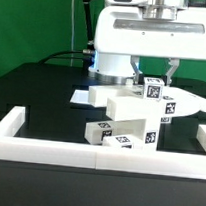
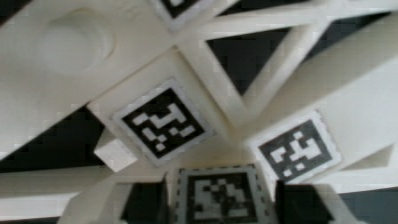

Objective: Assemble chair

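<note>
We log the chair [image 1: 130,118]: white blocky parts, black-and-white tags, stacked on the black table [image 1: 46,97]. It sits just under the hand [image 1: 156,75]; the hand is partly open; we cannot tell whether it is moving.

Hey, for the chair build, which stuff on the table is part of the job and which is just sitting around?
Part of the job:
- stacked white tagged chair parts
- gripper above the stack; jaws partly open, any motion not clear

Just there:
- long white rail bordering the workspace
- flat white board behind the stack
- black table
- green backdrop

white chair [image 1: 130,113] w/ b&w tags [image 2: 164,122]
</note>
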Robot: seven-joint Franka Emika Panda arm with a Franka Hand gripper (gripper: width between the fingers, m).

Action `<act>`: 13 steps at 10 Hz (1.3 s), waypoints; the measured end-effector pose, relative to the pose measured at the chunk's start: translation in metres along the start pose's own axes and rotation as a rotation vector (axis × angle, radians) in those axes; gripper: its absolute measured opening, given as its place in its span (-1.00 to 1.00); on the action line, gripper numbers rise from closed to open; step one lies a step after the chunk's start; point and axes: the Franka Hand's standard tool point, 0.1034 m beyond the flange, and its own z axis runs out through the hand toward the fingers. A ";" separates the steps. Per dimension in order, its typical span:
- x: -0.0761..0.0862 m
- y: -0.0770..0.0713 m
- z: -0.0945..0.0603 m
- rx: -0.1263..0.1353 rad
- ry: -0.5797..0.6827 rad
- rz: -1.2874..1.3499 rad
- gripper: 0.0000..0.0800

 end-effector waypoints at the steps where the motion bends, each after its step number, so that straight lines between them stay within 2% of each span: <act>1: 0.000 0.000 0.000 0.000 0.000 0.008 -0.29; 4: 0.000 -0.001 0.000 0.001 0.000 0.058 -0.29; 8: 0.000 -0.003 0.000 0.004 0.001 0.296 -0.28; 13: 0.000 -0.007 0.000 0.019 -0.003 0.609 -0.28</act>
